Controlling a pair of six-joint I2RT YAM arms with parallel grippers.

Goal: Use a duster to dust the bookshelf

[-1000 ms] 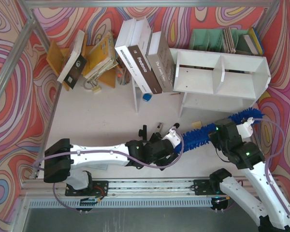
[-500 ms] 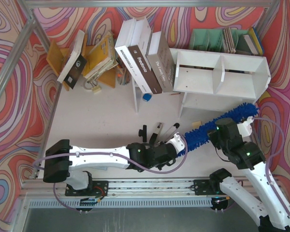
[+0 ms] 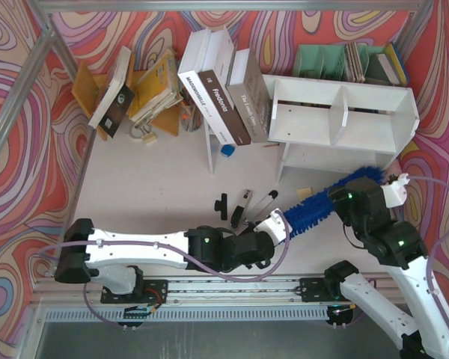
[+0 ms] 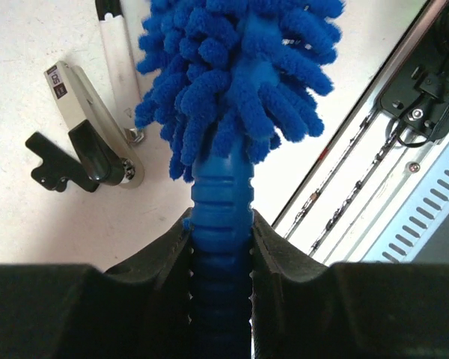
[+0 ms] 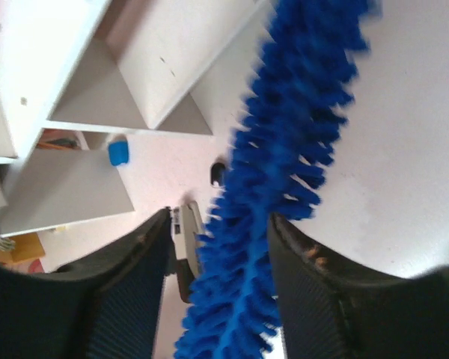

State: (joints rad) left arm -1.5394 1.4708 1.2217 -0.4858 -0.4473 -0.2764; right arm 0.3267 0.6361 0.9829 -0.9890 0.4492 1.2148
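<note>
The duster (image 3: 314,206), bright blue and fluffy, lies slanted above the table in front of the white bookshelf (image 3: 343,112). Its far tip reaches toward the shelf's lower right corner. My left gripper (image 3: 275,224) is shut on the ribbed blue handle (image 4: 221,217), and the fluffy head (image 4: 239,67) sticks out ahead of it. My right gripper (image 3: 346,199) stands open around the middle of the fluff (image 5: 284,164). Its fingers (image 5: 138,269) sit on either side of the fluff, with a gap on the left. The bookshelf (image 5: 161,67) shows behind.
Small black-and-silver tools (image 3: 244,206) lie on the table just beyond my left gripper, three of the tools (image 4: 90,142) in the left wrist view. Books lean on a thin white board (image 3: 217,97). A green rack (image 3: 337,60) stands behind the shelf. A blue cube (image 3: 226,149) sits nearby.
My left gripper closed on the duster's handle and shifted right and nearer. My right gripper loosened from the fluff and opened, moving slightly right. The duster's far tip swung a little.
</note>
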